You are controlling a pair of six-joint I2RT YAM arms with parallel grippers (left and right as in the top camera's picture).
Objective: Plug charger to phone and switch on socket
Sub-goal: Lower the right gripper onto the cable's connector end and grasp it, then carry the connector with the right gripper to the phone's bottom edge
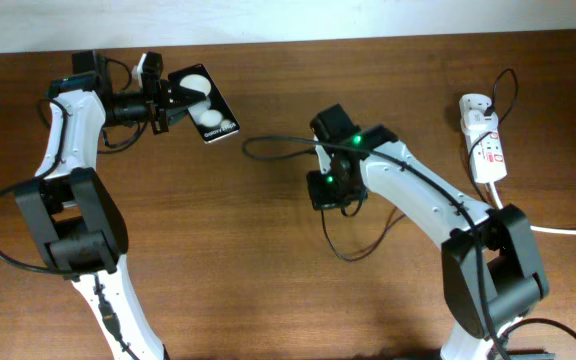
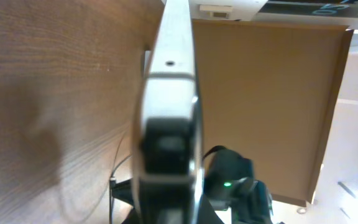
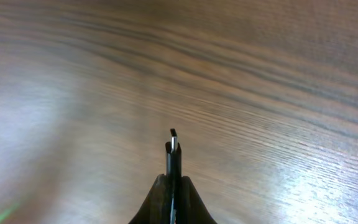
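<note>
1 phone [image 1: 208, 105] is clamped near its plain end by the left fingers [image 1: 171, 97], with its face and 2 white spots turned up. Its long axis slants across the bench [image 1: 268, 300], text end pointing toward the right arm. Right of the phone, the right fingers [image 3: 163, 199] are clenched on the plug tip of 1 thin black charger [image 3: 174, 152]. Far right of the phone lies 1 white socket [image 1: 483, 140], lengthwise front to back.

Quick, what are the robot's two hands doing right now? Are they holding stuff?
The left gripper is closed, holding the phone.
The right gripper is closed, holding the charger near its plug tip.
</note>
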